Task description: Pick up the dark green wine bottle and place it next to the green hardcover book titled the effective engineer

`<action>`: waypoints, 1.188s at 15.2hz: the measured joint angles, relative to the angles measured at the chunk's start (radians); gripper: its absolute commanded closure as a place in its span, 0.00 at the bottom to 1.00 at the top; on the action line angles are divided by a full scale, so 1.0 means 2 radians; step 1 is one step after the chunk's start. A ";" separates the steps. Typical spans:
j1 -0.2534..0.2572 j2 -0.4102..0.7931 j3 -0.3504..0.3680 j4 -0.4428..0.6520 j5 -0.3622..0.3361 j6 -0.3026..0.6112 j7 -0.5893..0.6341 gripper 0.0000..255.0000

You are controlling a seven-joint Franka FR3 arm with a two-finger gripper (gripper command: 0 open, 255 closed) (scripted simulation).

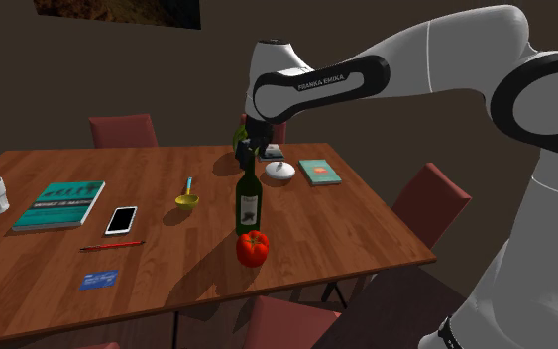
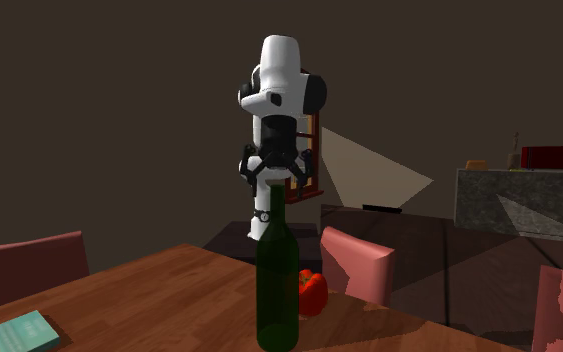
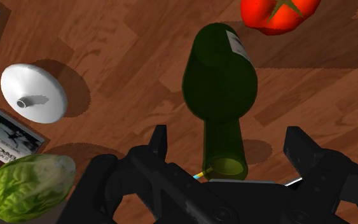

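**BOTTLE NECK GRASP: GRIPPER IN POSITION, NOT YET CLOSED**

The bench [image 1: 366,228] is a wooden dining surface that carries all the items. The arm [image 1: 435,59] reaches over it from the stand, with the hand pointing straight down.

The wine bottle [image 1: 248,203] stands upright near the middle of the bench, toward the long edge nearest the shoulder camera. It is dark green with a pale label on the body. Treat it as glass: rigid, smooth, fairly heavy and breakable. Being tall and narrow, it is likely to tip if pushed sideways at the top. From above, the neck is the part slim enough to fit between the fingers. Take hold a little below the mouth and keep the bottle vertical in transit.

Two green-blue books lie flat on the bench. The larger book [image 1: 60,203] lies near the bench end at the shoulder view's left. The smaller book [image 1: 319,172] lies near the far corner at the shoulder view's right. Neither title is legible, so the target book cannot be confirmed.

The gripper [image 3: 228,137] is open. Its fingers stand either side of the bottle neck, clear of it on both sides. The bottle is not held.

A red vegetable [image 1: 253,248] sits just beside the bottle base, on the near-edge side. Lift straight up before moving sideways.
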 measured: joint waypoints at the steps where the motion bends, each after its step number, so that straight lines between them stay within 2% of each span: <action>1: 0.000 0.000 0.000 0.000 0.000 0.000 0.000 1.00; 11: 0.000 0.000 0.000 0.000 0.000 0.000 0.000 1.00; 18: 0.000 -0.007 0.001 0.030 0.003 -0.037 -0.003 1.00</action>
